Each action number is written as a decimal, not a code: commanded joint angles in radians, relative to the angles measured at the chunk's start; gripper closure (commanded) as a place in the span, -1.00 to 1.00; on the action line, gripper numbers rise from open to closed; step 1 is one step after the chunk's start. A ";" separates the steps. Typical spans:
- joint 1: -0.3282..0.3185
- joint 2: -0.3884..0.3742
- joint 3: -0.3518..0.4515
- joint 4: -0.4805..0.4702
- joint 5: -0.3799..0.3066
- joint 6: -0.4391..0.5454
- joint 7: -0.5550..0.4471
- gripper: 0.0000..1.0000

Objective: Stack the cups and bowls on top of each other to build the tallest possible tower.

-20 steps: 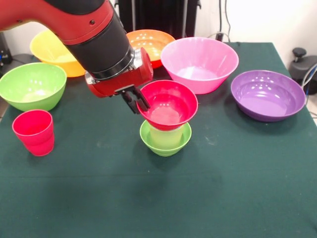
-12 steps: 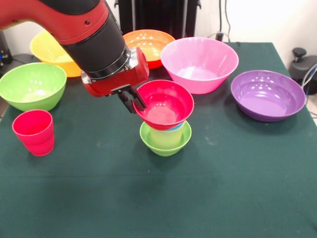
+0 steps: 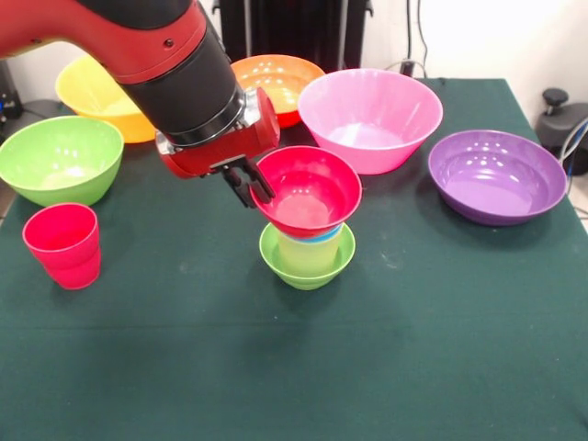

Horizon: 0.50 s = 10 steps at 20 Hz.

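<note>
Front view: the small red bowl (image 3: 308, 191), clamped at its rim by the gripper (image 3: 250, 187), has been nudged slightly sideways above the tower (image 3: 307, 255), so placement is judged unfinished.

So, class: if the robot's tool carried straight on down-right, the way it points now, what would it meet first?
The tool already pinches the small red bowl at its rim. Beyond that, probably the lime-green bowl below it, though depth is unclear.
</note>
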 commanded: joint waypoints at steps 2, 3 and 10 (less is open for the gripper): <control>0.004 0.043 0.008 0.059 -0.069 -0.061 -0.295 1.00; 0.004 0.042 0.008 0.060 -0.069 -0.062 -0.293 1.00; 0.000 0.040 0.009 0.073 -0.071 -0.071 -0.283 1.00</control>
